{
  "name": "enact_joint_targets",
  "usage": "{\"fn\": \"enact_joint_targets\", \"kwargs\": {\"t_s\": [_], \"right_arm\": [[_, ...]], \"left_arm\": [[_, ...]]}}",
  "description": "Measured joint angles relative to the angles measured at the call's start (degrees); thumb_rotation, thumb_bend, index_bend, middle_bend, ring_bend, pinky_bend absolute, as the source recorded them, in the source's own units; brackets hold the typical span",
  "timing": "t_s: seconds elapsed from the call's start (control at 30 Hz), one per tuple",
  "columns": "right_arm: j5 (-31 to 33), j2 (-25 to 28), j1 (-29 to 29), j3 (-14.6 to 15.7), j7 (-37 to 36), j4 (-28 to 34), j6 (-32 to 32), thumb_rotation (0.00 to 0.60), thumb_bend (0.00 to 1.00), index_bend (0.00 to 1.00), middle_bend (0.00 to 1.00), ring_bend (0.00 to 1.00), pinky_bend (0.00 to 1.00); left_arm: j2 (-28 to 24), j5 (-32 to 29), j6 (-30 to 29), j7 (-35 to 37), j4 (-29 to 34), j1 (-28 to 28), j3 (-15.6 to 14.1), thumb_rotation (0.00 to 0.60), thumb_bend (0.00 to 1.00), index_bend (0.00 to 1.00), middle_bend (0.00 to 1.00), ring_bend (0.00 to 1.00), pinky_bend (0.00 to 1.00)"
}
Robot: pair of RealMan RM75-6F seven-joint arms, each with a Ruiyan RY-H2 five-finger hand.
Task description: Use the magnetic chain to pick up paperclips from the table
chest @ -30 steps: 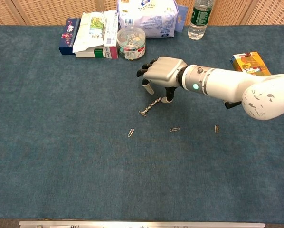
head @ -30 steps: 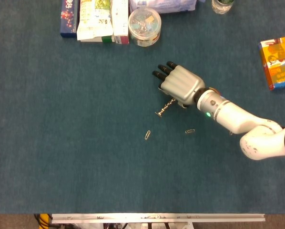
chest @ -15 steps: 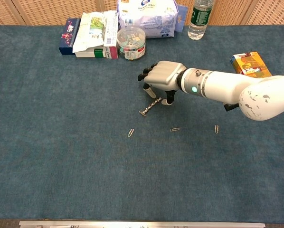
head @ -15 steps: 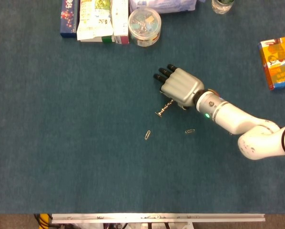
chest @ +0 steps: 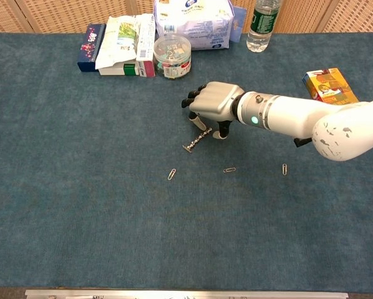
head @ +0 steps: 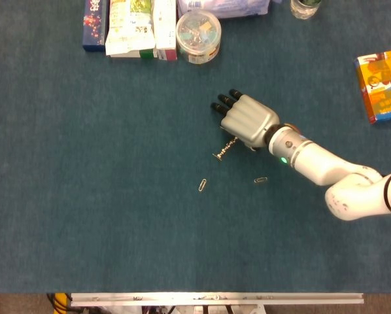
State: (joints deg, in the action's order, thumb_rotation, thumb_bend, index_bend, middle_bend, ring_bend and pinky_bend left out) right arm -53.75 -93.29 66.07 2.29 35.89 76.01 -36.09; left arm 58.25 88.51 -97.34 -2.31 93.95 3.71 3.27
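Chest view: beaded silver magnetic chain [chest: 197,140] (straight)

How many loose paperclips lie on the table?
3: left paperclip below the chain's end, middle paperclip, right paperclip under the arm. More may sit in the tub.

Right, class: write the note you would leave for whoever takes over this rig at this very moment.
Right robot hand: over the far end of the silver magnetic chain, fingers down around it; whether it grips yet, cannot tell.
Left robot hand: not in view.
The chain lies on the blue table mat. Three loose metal paperclips lie nearby.
Done: hand brought to the chain.
Left: lift the chain, pick up all three paperclips.
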Motion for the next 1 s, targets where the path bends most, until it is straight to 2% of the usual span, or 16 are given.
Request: {"fn": "enact_joint_targets", "kwargs": {"t_s": [0.37,1.0], "right_arm": [[-0.6,-1.3,-0.5,-0.2,0.8,-1.2,-1.4,0.600,0.11,0.52,0.09,0.00,0.11],[0.6,-2.0,0.1,-0.9,0.3,-2.7,0.8,0.600,0.18,0.53,0.09,0.00,0.11]], "left_arm": [[0.0,0.0,0.0,0.1,0.1,0.1,-0.1,0.600,0.33,0.61,0.26,0.01,0.00],[-0.5,-0.2,-0.2,1.1,0.0,0.3,0.1,0.600,0.33,0.62,0.26,0.01,0.00]]}}
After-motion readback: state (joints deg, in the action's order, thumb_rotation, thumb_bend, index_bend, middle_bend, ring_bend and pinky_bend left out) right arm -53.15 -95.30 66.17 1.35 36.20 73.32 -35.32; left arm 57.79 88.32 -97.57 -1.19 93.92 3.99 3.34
